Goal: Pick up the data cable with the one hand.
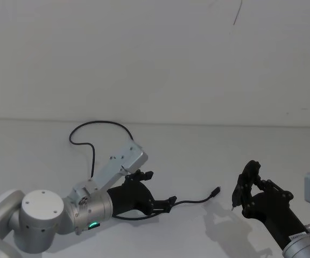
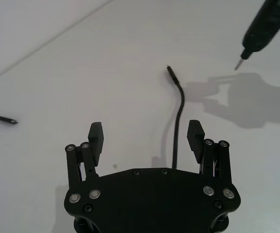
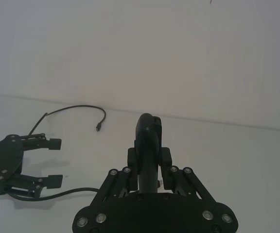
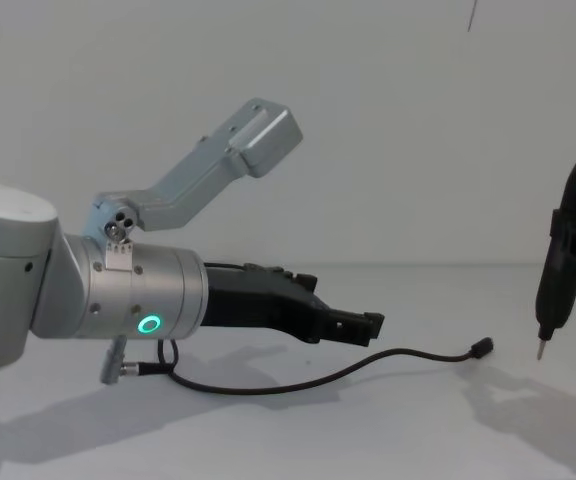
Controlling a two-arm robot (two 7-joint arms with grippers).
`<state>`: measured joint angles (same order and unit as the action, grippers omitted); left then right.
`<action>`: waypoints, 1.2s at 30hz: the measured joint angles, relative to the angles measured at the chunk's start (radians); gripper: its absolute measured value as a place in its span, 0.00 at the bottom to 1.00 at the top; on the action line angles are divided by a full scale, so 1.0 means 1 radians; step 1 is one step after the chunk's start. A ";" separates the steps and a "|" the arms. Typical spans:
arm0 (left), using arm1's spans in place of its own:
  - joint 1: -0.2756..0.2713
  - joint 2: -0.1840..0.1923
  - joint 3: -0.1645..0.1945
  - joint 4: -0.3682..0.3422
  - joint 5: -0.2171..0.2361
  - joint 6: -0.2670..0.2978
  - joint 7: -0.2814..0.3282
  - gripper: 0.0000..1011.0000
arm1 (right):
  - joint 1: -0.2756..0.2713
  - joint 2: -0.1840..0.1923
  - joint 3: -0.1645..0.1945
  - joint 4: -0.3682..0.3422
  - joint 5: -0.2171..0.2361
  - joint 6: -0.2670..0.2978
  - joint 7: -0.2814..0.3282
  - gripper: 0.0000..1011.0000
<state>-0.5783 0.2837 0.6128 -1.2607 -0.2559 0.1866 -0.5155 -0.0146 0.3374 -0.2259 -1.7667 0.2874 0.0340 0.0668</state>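
**A:** How will the data cable (image 1: pixel 190 202) handle?

**B:** Light and limp, I'd judge; it lies slack on the tabletop (image 1: pixel 198 156), one end looping away behind the arm, the other plug out front; the cord just behind that plug looks the best place to take hold.

**A:** And the left claw (image 1: pixel 160 188)?

**B:** Wide open, holding nothing; the cord runs between its fingers (image 2: pixel 96 133), seemingly untouched; the right claw (image 1: pixel 252 183) sits off to the side, clamped on a pen-shaped tool (image 4: pixel 553 290).
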 joint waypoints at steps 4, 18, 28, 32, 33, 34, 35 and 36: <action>-0.015 0.000 0.007 0.020 -0.008 -0.001 -0.033 0.99 | 0.000 0.000 0.000 0.000 0.000 0.000 0.000 0.27; -0.068 -0.027 0.037 0.117 -0.026 -0.029 -0.112 0.99 | 0.000 0.000 0.000 0.000 0.000 0.000 0.000 0.27; -0.093 -0.051 0.056 0.175 -0.032 -0.051 -0.135 0.99 | 0.000 0.000 0.000 0.000 0.000 0.000 0.000 0.27; -0.100 -0.058 0.062 0.192 -0.030 -0.059 -0.138 0.99 | 0.000 0.000 0.000 0.000 0.000 0.000 0.000 0.27; -0.101 -0.060 0.063 0.195 -0.030 -0.060 -0.138 0.99 | 0.000 0.000 0.000 0.000 0.000 0.000 0.000 0.27; -0.104 -0.064 0.066 0.202 -0.027 -0.065 -0.139 0.99 | 0.000 0.000 0.000 0.000 0.000 0.000 0.000 0.27; -0.105 -0.065 0.067 0.206 -0.025 -0.067 -0.139 0.99 | 0.000 0.000 0.000 0.000 0.000 0.000 0.000 0.27; -0.107 -0.067 0.069 0.210 -0.024 -0.069 -0.139 0.99 | 0.000 0.000 0.000 0.000 0.000 0.000 0.000 0.27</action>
<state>-0.6856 0.2165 0.6815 -1.0506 -0.2794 0.1178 -0.6541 -0.0146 0.3375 -0.2258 -1.7668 0.2873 0.0340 0.0668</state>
